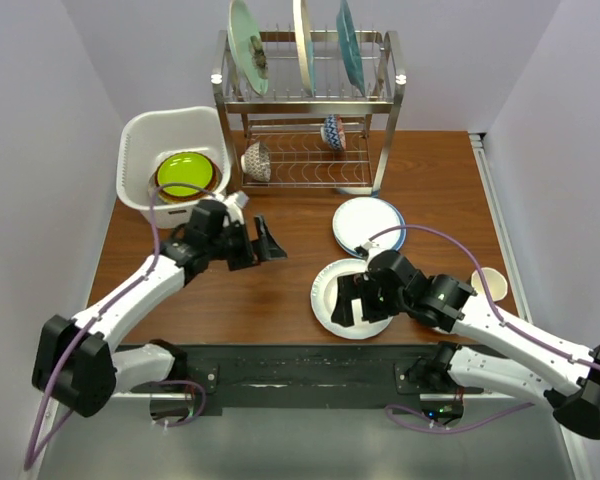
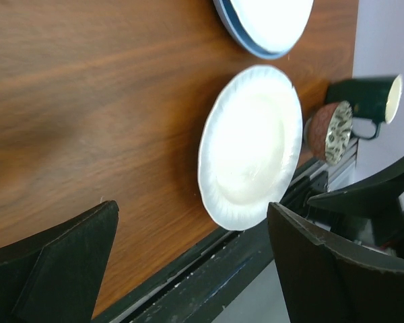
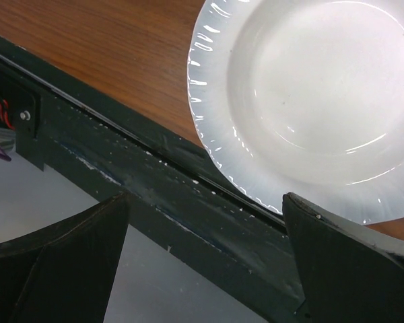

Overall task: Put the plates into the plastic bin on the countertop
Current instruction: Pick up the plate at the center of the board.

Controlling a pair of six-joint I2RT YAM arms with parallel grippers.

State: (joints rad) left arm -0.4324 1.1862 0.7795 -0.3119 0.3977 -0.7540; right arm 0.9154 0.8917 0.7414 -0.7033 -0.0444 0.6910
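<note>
The right gripper [image 1: 358, 302] is hovering low over a white plate [image 1: 325, 290], its fingers spread wide apart and holding nothing. This plate is lying flat at the near edge of the worktop [image 1: 290, 205]. In the right wrist view its rim is reaching the black strip along the front edge, with the dark fingers [image 3: 350, 269] standing on either side below it.

The left gripper [image 1: 258, 245] is also standing open and empty, over bare wood near the middle of the worktop and pointing toward the right side. Its wrist camera is looking between its fingers [image 2: 60, 269] at the same white plate. Past the plate, a brown patterned cup [image 2: 328, 131] and a dark green mug [image 2: 367, 101] are sitting close together.

Just behind the white plate, a stacked pair of plates [image 1: 370, 225], white on blue, is resting on the wood.

The bin [image 1: 135, 150] is sitting at the back left corner of the worktop, with a lime green plate [image 1: 185, 172] lying on top of others inside it.

Beside the bin, a metal rack [image 1: 385, 100] is holding three upright plates on its upper tier: a grey-green plate [image 1: 248, 45], a cream plate [image 1: 303, 40] and a teal plate [image 1: 350, 45]. A left bowl [image 1: 257, 160] and a right bowl [image 1: 332, 130] are sitting on the lower tier.
</note>
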